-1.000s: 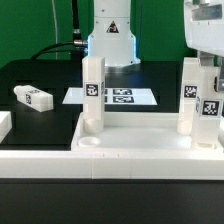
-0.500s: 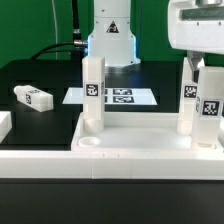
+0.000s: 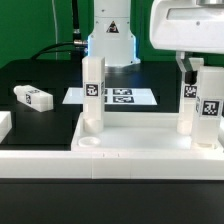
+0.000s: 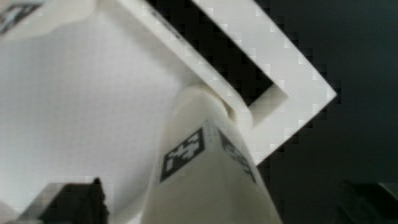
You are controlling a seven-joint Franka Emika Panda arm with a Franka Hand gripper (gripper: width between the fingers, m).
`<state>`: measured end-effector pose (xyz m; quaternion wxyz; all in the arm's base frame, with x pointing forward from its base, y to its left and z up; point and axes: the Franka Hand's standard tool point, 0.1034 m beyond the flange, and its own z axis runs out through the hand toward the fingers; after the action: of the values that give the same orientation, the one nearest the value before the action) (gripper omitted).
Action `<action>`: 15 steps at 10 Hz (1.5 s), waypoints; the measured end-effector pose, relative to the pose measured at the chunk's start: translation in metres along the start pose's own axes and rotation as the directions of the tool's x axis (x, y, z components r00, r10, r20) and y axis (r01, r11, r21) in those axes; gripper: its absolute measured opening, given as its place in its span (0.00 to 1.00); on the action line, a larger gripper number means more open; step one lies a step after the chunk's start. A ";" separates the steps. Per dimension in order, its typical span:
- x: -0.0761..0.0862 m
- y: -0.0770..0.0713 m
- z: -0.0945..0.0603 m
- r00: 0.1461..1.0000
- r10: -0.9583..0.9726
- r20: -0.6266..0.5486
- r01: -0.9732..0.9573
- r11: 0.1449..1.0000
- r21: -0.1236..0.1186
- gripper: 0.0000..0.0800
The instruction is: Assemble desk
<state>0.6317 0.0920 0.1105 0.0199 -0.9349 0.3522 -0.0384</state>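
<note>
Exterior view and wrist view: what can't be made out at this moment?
- Exterior view: white part at the exterior view's left edge, cut off, so its kind is unclear.
- Exterior view: the tabletop, its right end cut off by the frame edge.
- Wrist view: the tag on the leg, blurred, unreadable.

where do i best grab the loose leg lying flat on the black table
Take the leg around its middle, coming straight down from above, with the jaws across its two long sides. It lies flat on its side on the table, slanted in the exterior view, with nothing touching it.
</note>
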 end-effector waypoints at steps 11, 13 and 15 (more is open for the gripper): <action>0.009 0.005 -0.002 0.815 -0.579 -0.009 0.578 0.815 -0.050 0.65; 0.009 0.005 -0.001 0.834 -0.551 -0.010 0.550 0.834 -0.050 0.36; 0.009 0.005 -0.001 0.849 -0.528 -0.011 0.527 0.849 -0.048 0.36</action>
<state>0.6347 0.0825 0.1117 -0.0159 -0.9953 0.0834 -0.0460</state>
